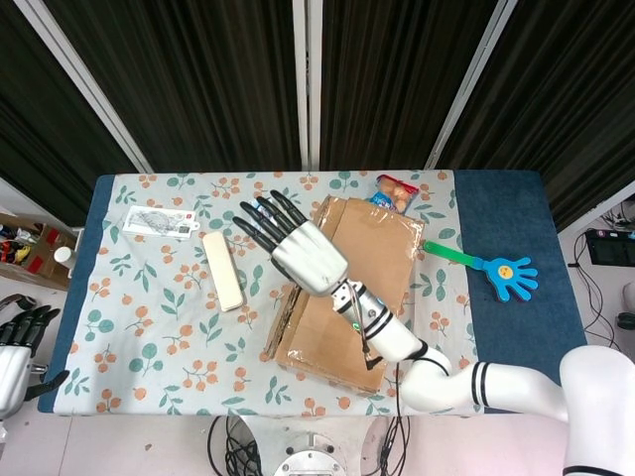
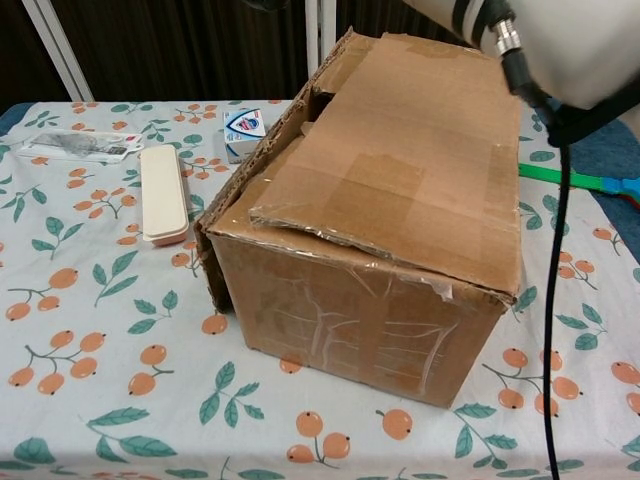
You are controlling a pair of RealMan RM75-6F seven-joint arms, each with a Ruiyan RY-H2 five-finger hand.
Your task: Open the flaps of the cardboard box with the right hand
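The cardboard box (image 1: 369,250) stands in the middle of the table, seen close up in the chest view (image 2: 400,180). Its left flap (image 2: 214,268) hangs folded down against the box's left side. The right flap (image 2: 420,130) lies flat on top. My right hand (image 1: 298,250) hovers over the box's left edge with fingers spread and nothing in them. In the chest view only its forearm and cable (image 2: 545,70) show. My left hand (image 1: 20,347) sits low at the frame's bottom left, off the table, holding nothing.
A cream case (image 1: 223,270) lies left of the box, with a small blue-and-white carton (image 2: 245,125) behind it. A plastic packet (image 1: 159,220) sits far left. A snack bag (image 1: 397,190) lies behind the box and a blue hand clapper (image 1: 501,273) to its right.
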